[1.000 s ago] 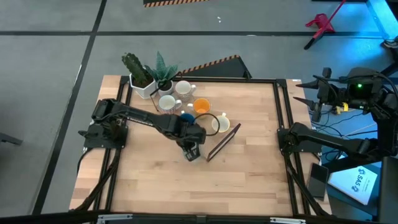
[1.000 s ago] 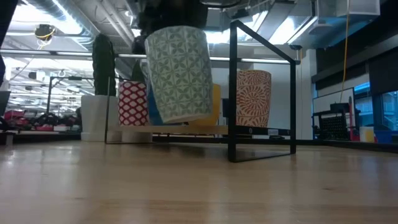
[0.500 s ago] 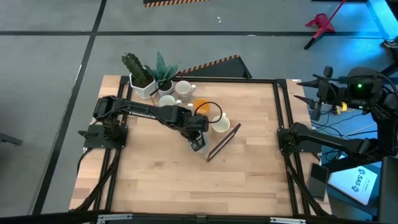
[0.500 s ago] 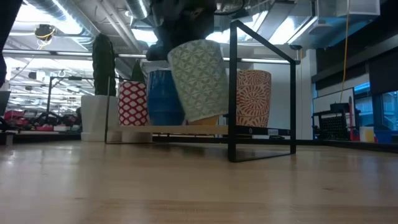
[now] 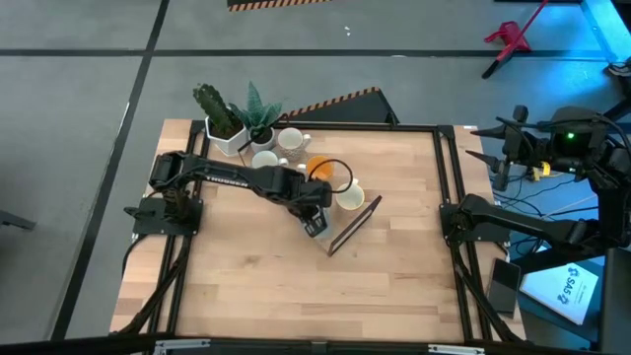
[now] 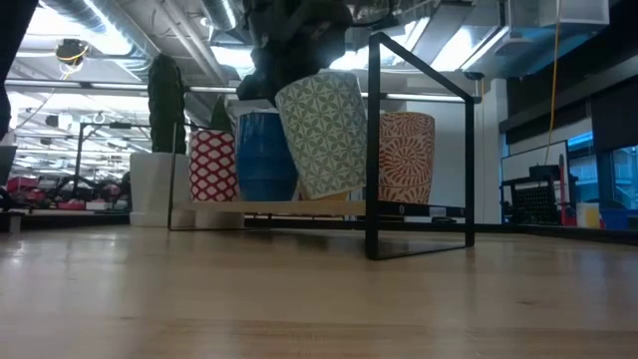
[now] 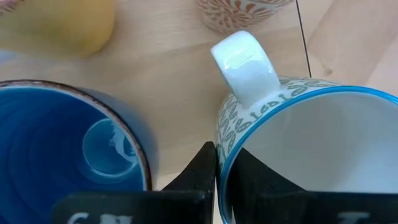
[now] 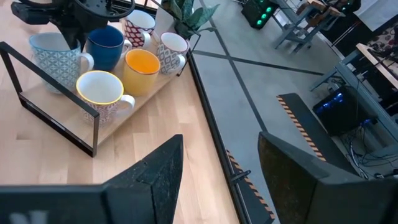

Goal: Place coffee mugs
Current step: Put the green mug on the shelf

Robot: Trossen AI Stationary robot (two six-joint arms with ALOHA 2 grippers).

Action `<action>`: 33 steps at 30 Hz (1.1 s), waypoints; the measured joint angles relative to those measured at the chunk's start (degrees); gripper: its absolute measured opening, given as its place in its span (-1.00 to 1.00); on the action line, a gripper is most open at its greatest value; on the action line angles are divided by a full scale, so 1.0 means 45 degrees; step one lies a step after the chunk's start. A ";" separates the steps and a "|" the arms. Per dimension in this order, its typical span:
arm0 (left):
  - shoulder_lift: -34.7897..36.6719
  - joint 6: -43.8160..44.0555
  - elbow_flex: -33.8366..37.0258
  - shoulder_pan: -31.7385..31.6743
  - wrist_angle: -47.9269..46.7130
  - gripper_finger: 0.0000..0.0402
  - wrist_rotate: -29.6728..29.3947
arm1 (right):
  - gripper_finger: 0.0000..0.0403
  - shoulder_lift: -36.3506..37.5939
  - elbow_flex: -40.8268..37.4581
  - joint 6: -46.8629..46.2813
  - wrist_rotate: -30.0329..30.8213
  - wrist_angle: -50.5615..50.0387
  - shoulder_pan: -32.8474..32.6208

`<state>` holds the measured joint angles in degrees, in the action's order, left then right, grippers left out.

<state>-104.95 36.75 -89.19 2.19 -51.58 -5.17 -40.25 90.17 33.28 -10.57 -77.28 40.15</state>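
My left gripper (image 5: 314, 225) is shut on a white mug with a green pattern and a blue rim (image 6: 321, 135), holding it at the wooden tray (image 8: 134, 102) under its black wire frame (image 6: 371, 150). A blue mug (image 6: 261, 155) stands right beside it on the tray; it also shows in the left wrist view (image 7: 62, 149). An orange mug (image 8: 143, 68) and three patterned white mugs (image 8: 102, 90) also stand on the tray. My right gripper (image 8: 221, 174) is open and empty at the table's right edge. My left gripper holds the patterned mug by its rim (image 7: 219, 163), to one side of the handle (image 7: 245, 65), with one finger inside the mug and one outside. The fingers come from above, pointing down. The mug hangs nearly upright, slightly tilted, its base just above the tray.
Two white pots with green plants (image 5: 232, 123) stand at the table's far left, behind the tray. The black frame's upright bar (image 6: 371, 150) stands close to the held mug. Bare wood lies across the near half of the table (image 5: 296, 306).
My left gripper has carried the patterned mug toward the table's far and right sides, from in front of the blue mug to beside it at the tray. The mug is tilted about as much as before and at about the same height. The gripper stays shut on it.
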 joint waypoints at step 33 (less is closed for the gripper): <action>-0.0020 0.0402 -0.0792 -0.0105 -0.0716 -0.92 0.0358 | -0.03 0.0000 0.0000 0.0015 0.0005 -0.0005 0.0003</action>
<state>-105.04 38.56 -92.75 1.72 -54.81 -3.56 -40.25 90.17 33.34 -10.55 -77.30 40.16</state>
